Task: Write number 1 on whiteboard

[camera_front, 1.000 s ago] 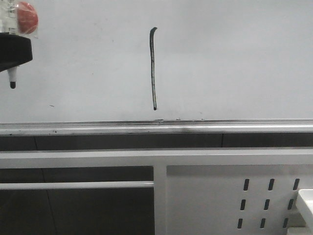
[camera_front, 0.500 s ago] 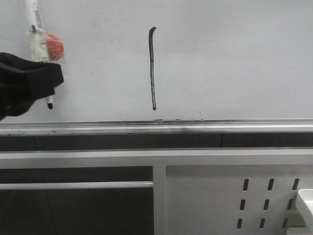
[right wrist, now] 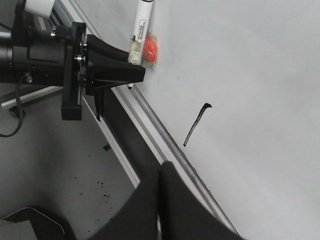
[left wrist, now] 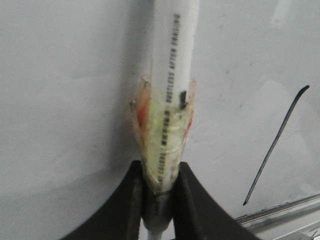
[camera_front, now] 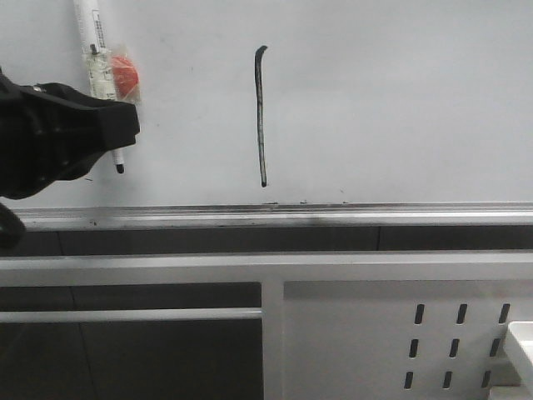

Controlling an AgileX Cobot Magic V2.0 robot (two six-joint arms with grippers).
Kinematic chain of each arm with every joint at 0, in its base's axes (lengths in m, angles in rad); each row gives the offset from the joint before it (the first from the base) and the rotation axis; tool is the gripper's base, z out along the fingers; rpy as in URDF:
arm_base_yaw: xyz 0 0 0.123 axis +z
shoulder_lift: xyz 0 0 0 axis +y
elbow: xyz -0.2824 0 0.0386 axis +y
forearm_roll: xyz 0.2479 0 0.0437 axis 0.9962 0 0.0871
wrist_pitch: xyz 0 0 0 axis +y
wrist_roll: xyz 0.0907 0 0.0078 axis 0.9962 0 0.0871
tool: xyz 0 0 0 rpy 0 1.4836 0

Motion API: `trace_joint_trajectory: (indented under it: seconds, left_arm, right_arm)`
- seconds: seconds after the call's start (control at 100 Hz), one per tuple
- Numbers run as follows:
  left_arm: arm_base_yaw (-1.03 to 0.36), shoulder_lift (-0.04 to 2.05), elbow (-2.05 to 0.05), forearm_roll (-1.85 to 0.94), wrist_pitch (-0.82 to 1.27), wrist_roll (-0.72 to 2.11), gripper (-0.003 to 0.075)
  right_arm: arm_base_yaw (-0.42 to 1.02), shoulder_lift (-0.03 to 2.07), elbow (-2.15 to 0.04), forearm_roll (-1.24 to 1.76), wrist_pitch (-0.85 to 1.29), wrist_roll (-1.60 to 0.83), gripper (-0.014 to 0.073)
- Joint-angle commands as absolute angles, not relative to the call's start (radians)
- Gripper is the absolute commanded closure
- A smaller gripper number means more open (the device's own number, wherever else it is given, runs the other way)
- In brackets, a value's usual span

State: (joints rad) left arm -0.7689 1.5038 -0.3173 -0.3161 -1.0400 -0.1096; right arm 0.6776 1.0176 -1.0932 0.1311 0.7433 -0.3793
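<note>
Your left gripper (camera_front: 112, 125) sits at the left edge of the front view, its black fingers (left wrist: 130, 200) closed tight on a white marker (camera_front: 98, 50). A red piece (camera_front: 125, 73) is taped to the marker's barrel just above the grip. The dark tip (camera_front: 120, 168) points down toward the board's lower rail (camera_front: 333, 215) and stands above it; whether it touches the surface you cannot tell.

The number 1 (camera_front: 261, 117) is a thin dark stroke, near vertical with a small hook at the top, drawn on the whiteboard (camera_front: 400, 100) right of the marker and well apart from it. Its foot ends just above the rail. The board right of the stroke is bare, as is the strip between stroke and marker.

Your right gripper (right wrist: 161, 200) shows only in its own wrist view: its two dark fingers lie together with nothing between them, over the rail and near the foot of the stroke (right wrist: 196, 125).

Below the rail runs a white frame, with a slotted white panel (camera_front: 366, 342) toward the lower right corner.
</note>
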Motion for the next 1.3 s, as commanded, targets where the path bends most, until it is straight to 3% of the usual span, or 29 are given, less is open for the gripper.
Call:
trace_joint_trajectory:
  seconds: [0.0, 0.51, 0.61, 0.69, 0.78, 1.29]
  left_arm:
    - [-0.739, 1.485, -0.352, -0.315, -1.044, -0.121, 0.074]
    - [-0.735, 1.483, -0.352, -0.266, -1.087, -0.123, 0.0734]
    - [-0.735, 1.481, -0.352, -0.261, -1.089, -0.123, 0.064]
    - [-0.735, 1.481, -0.352, -0.261, -1.089, -0.123, 0.0491]
    - [-0.735, 1.481, -0.352, -0.261, -1.089, -0.123, 0.0398]
    - [-0.784, 1.384, -0.203, -0.254, -1.207, -0.125, 0.0385]
  right_arm:
    - [0.671, 1.008, -1.119, 0.127, 0.671, -0.381, 0.0664]
    - [0.671, 1.008, -1.119, 0.127, 0.673, -0.381, 0.0664]
    - [0.671, 1.008, -1.119, 0.127, 0.675, -0.381, 0.0664]
    - [0.671, 1.008, -1.119, 0.127, 0.677, -0.381, 0.0664]
    - [0.671, 1.008, -1.119, 0.127, 0.679, -0.381, 0.0664]
    - [0.671, 0.933, -1.1, 0.101, 0.643, -0.381, 0.0664]
